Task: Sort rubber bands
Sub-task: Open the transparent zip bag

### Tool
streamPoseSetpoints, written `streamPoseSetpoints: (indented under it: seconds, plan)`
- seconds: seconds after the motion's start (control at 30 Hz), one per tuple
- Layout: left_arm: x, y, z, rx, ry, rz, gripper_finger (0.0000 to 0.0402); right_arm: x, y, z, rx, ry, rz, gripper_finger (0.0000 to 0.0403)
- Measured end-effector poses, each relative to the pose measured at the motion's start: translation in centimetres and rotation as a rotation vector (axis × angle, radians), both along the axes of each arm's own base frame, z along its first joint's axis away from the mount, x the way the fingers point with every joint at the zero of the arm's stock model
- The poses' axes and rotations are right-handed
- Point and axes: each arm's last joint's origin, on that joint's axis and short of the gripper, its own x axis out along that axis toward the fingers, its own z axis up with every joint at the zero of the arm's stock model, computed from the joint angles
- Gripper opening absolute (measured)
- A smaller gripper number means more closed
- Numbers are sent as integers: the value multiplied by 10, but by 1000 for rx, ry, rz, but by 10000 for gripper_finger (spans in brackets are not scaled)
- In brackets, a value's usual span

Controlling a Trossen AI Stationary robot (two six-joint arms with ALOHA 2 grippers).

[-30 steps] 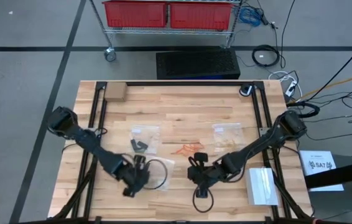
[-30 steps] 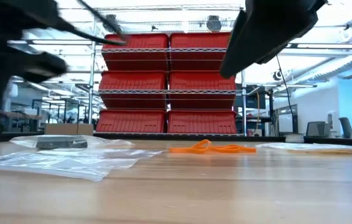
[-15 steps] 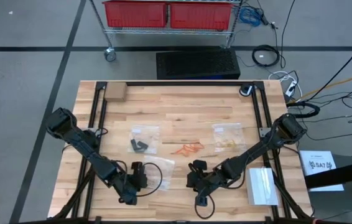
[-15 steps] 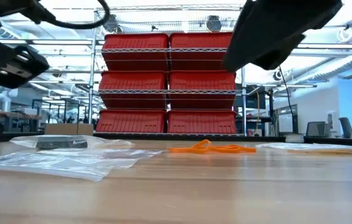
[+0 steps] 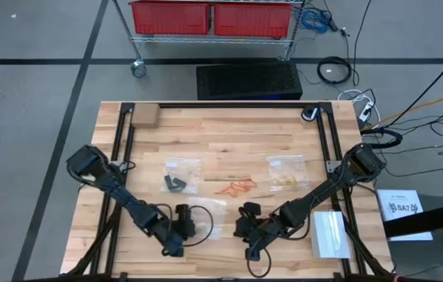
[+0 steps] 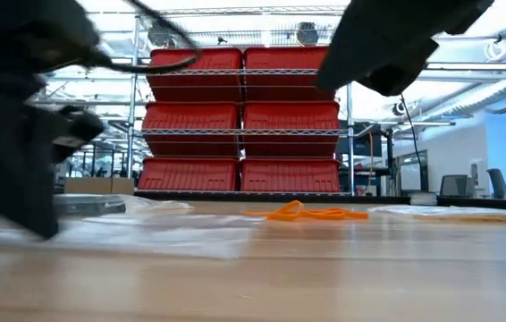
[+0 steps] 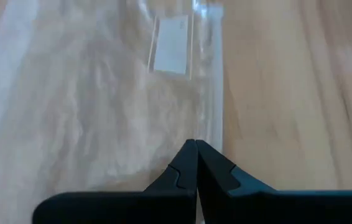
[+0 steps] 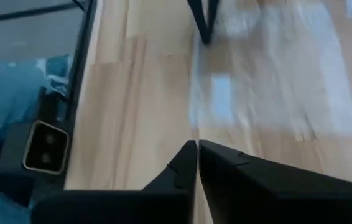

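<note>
Loose orange rubber bands lie mid-table. Black bands sit in one clear bag and tan bands in another. A third clear bag with a white label lies flat nearer the near edge. My left gripper is shut, its tips down at this bag's left part. My right gripper is shut and hovers above the table just right of that bag, touching nothing. My left gripper's shut fingertips come slanting down from the near left onto the clear bag beside its side edge. I cannot tell whether a layer is pinched between them. The bag lies flat on the table.
A small brown block sits at the far left corner and a white box at the near right. The low camera stands at the near edge. Bare wood lies between the bags and the far edge.
My left gripper, raised half a second ago, has come down onto the clear bag and shifted slightly toward the table's right. The near part of the bag looks shifted in the low view. My right gripper has stayed almost in place.
</note>
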Motion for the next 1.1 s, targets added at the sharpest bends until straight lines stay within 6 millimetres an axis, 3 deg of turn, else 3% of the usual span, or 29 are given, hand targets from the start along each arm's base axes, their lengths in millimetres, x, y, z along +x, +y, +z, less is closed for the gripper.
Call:
streamPoseSetpoints:
  seconds: [0.13,0.23,0.5,0.8,1.1]
  plan:
    - [26,10,17,29,-161,9,4,8,4,5,-5,-104,57,48]
    - [28,14,27,87,-202,25,4,17,7,-3,-16,-166,91,77]
    - [-13,-2,44,136,-312,127,4,54,18,-35,-105,-171,70,128]
    - [-46,-1,47,126,-381,202,4,100,28,-46,-306,31,48,129]
    - [-68,12,46,107,-409,264,4,124,36,-62,-400,150,71,113]
